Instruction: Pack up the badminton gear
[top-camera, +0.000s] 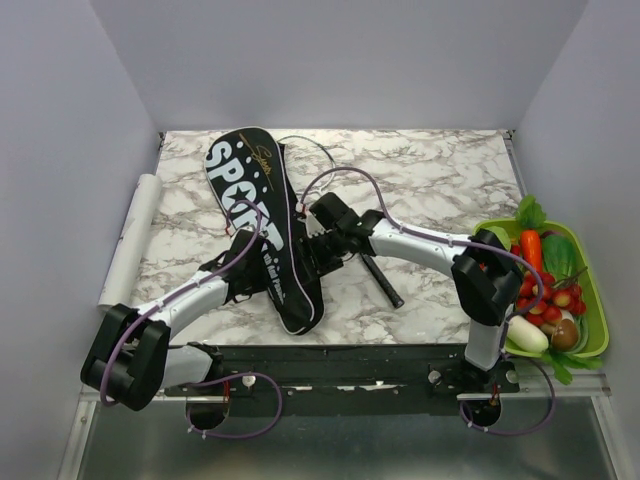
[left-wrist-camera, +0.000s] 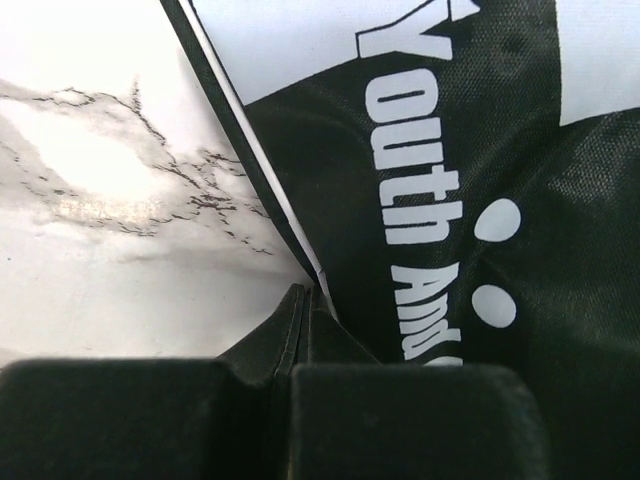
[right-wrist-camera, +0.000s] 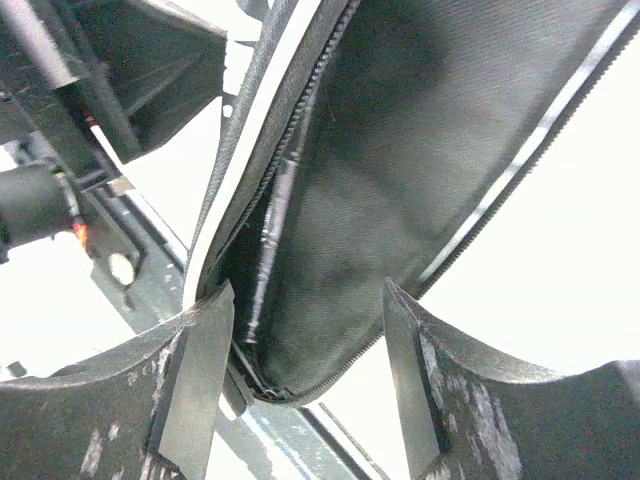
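1. As it lies slantwise on the marbled table (top-camera: 430, 180), the black SPORT racket bag (top-camera: 250, 190) has its broad head at the far end and its narrow tail toward the arm bases.
2. The left gripper (left-wrist-camera: 303, 310) sits at the bag's left edge, on the tail half. Its fingers are pressed together with the bag's seam pinched between them, just beside the white lettering "Youth And".
3. The right gripper (right-wrist-camera: 302, 290) is at the bag's right edge, across from the left one. Its fingers stand wide apart and hold nothing. They straddle an unzipped, zip-edged opening of the bag. Whether the nearer finger touches the pale rim cannot be told.
4. A black racket handle (top-camera: 382, 280) lies just right of the bag's tail and pokes out from under the right arm. Part of the racket's head shows as a thin curved rim beside the bag's far end.
5. A white roll (top-camera: 130, 235) lies well to the left of the bag.
6. A green basket (top-camera: 600, 320) of toy vegetables stands far to the bag's right.
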